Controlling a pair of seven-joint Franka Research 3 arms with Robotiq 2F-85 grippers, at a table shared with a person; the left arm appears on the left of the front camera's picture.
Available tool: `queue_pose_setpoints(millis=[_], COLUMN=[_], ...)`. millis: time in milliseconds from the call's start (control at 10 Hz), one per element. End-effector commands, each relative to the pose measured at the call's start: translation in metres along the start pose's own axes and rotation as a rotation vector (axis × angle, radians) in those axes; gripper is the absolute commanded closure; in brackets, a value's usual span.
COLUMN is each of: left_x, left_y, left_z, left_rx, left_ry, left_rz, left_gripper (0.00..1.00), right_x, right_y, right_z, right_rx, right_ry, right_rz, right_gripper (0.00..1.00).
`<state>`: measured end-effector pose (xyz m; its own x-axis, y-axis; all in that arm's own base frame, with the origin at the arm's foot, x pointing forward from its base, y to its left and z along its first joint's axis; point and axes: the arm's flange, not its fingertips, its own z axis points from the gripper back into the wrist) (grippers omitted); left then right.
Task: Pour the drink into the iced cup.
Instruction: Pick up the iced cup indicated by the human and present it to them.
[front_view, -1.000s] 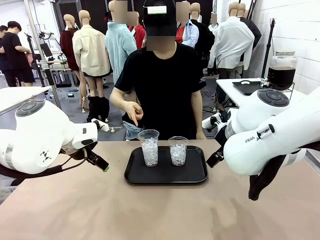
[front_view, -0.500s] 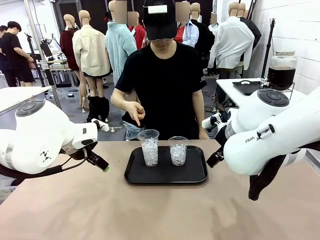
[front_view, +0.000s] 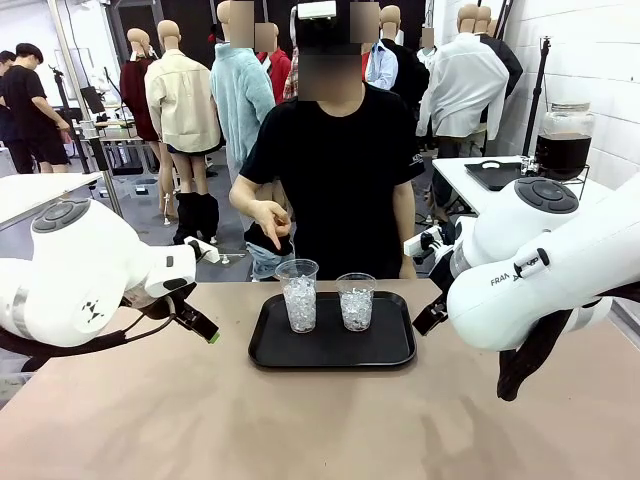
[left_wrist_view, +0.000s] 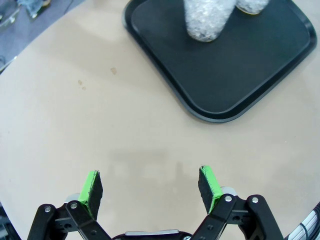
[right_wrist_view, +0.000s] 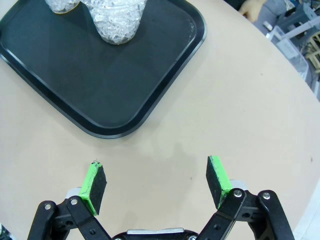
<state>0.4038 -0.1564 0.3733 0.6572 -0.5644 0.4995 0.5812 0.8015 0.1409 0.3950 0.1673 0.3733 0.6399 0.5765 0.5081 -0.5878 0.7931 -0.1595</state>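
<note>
Beige table (front_view: 150, 420) holds a tray (front_view: 330, 362) with 2 iced cups; a hand (front_view: 268, 220) points at the taller cup (front_view: 298, 297). Left gripper (left_wrist_view: 150, 186) and right gripper (right_wrist_view: 157, 184) both gape, empty. Drink (front_view: 562, 155) sits dark in a jar (front_view: 566, 118) far right; I'd fetch that first, then pour slowly.

I see a tan, matte table (front_view: 150, 400) with a smooth top. Directly on it lies a black rectangular tray (front_view: 330, 350) with rounded corners and a low raised rim. It sits flat, toward 12 o'clock from the table's middle in my front feed, long side facing me. In the left wrist feed, small brownish marks (left_wrist_view: 114, 71) dot the tabletop at 9 o'clock from the tray.
</note>
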Motion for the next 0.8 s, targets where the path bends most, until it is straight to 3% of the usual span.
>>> queue_pose_setpoints(millis=[0, 300, 500, 600, 700], left_x=[0.021, 0.056, 0.067, 0.076, 0.079], left_y=[0.028, 0.061, 0.062, 0.073, 0.076], left_z=[-0.011, -0.041, -0.067, -0.080, -0.086], left_rx=[-0.113, -0.183, -0.409, -0.506, -0.504], left_ry=[-0.068, -0.094, -0.182, -0.177, -0.145], left_rz=[-0.150, -0.218, -0.430, -0.448, -0.491], left_gripper=[0.00, 0.00, 0.00, 0.00, 0.00], right_x=[0.000, 0.000, 0.000, 0.000, 0.000], right_y=[0.000, 0.000, 0.000, 0.000, 0.000], right_z=[0.000, 0.000, 0.000, 0.000, 0.000], right_rx=[0.001, 0.001, 0.001, 0.001, 0.001], right_ry=[0.000, 0.000, 0.000, 0.000, 0.000], right_rz=[-0.001, -0.001, -0.001, -0.001, -0.001], right_gripper=[0.00, 0.00, 0.00, 0.00, 0.00])
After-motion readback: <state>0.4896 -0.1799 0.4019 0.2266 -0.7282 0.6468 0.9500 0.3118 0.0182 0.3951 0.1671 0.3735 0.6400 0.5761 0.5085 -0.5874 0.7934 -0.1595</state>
